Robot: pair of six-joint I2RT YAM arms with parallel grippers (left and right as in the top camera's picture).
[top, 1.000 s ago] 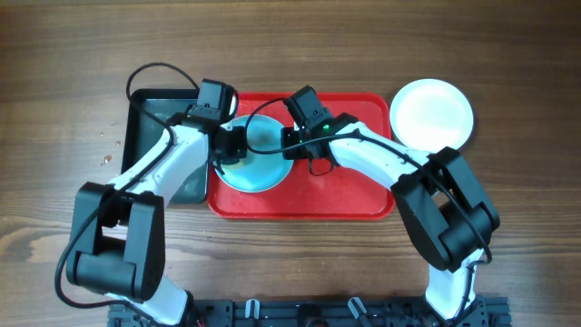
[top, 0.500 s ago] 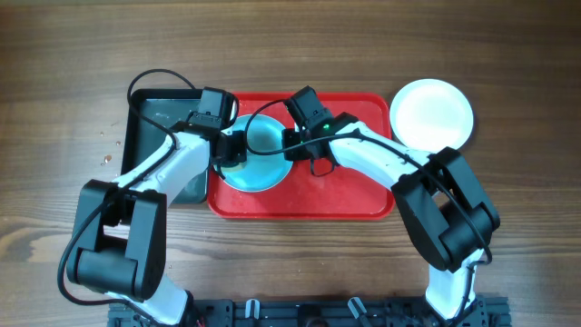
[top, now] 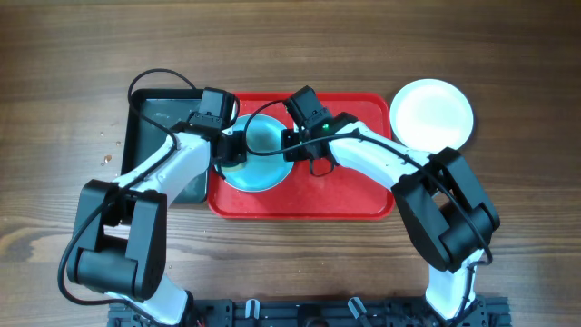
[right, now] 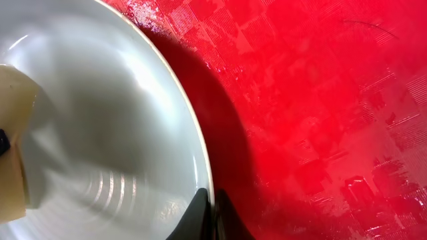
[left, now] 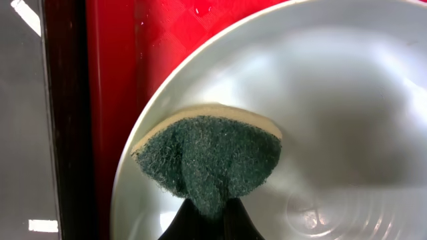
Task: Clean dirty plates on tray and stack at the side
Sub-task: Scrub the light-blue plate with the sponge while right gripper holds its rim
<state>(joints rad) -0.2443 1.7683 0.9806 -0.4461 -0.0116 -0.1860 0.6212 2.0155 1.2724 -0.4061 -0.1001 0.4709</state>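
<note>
A pale turquoise plate lies tilted on the left part of the red tray. My left gripper is shut on a green sponge with a yellow back and presses it onto the plate's inside near the left rim. My right gripper is shut on the plate's right rim, one finger on each side of the rim. The sponge's yellow side shows at the left of the right wrist view. A white plate lies on the table right of the tray. The third plate is out of view.
A black tray sits against the red tray's left side, under my left arm. The red tray's floor is wet and bare to the right of the plate. Wooden table surrounds both trays.
My left gripper with the sponge has shifted slightly over the plate between one second ago and half a second ago. Since then nothing has visibly moved.
</note>
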